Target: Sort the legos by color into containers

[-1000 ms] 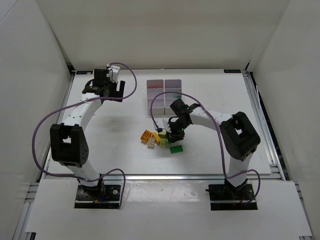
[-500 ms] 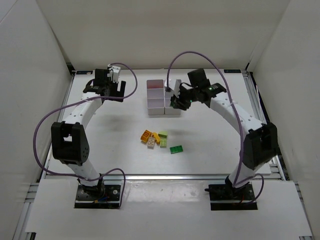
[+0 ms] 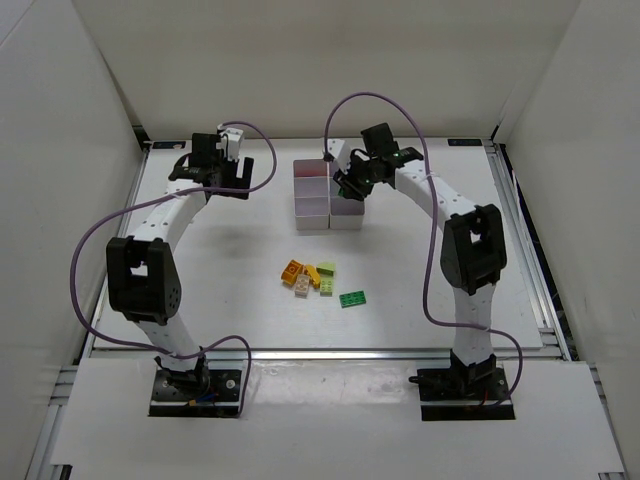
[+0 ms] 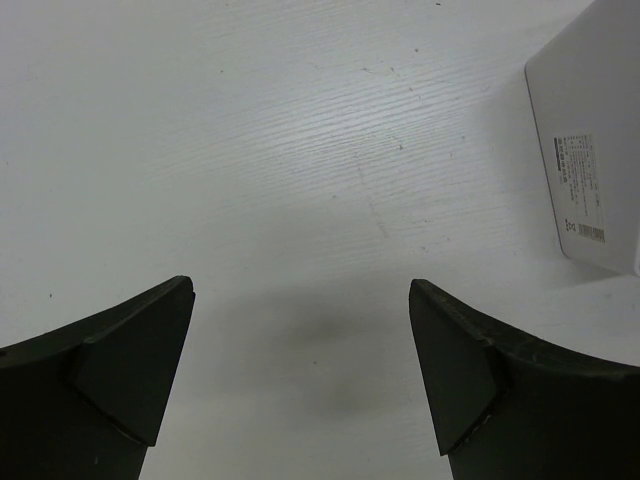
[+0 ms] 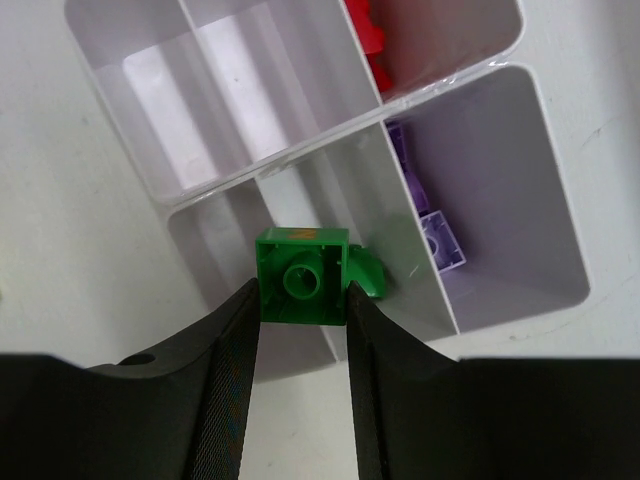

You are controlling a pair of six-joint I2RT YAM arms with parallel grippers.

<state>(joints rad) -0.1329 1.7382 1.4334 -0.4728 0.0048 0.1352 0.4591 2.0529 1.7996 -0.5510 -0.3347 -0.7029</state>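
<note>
Your right jaws pinch a green brick directly over the bin holding another green piece, so release straight down. Your left jaws gape empty, well left of the bins.

light: bright, even | shadows: soft | blur: left gripper edges perhaps soft

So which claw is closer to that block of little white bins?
Right. The right gripper hangs directly over the bins, holding a green brick; the left gripper is open, well off to their left.
</note>
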